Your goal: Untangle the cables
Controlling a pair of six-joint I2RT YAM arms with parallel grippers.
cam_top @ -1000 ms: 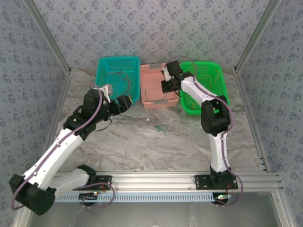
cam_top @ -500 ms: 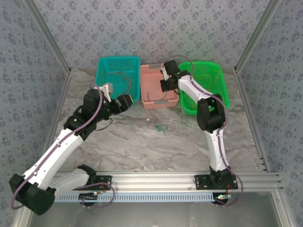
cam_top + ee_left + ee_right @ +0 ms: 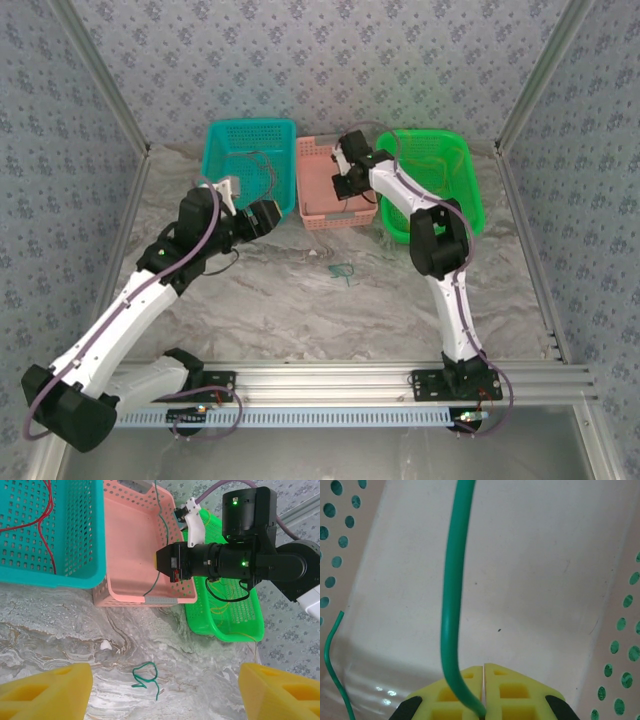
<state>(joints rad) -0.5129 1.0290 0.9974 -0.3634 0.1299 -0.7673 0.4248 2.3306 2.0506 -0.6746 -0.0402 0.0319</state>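
While the left pincer (image 3: 162,692) gapes empty, the right pincer (image 3: 484,682) clamps a green cable (image 3: 451,605).

Lit brightly and evenly from overhead; shows only faint, soft shadows on the table (image 3: 300,300). Catches small white glints on the glossy pink basket (image 3: 535,580) floor, near left. Renders the green cable (image 3: 451,605) sharp up close. Goes slightly soft on the left gripper (image 3: 166,672) and its yellow fingers (image 3: 45,690).

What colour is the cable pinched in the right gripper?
The cable is green, clearest in the right wrist view.
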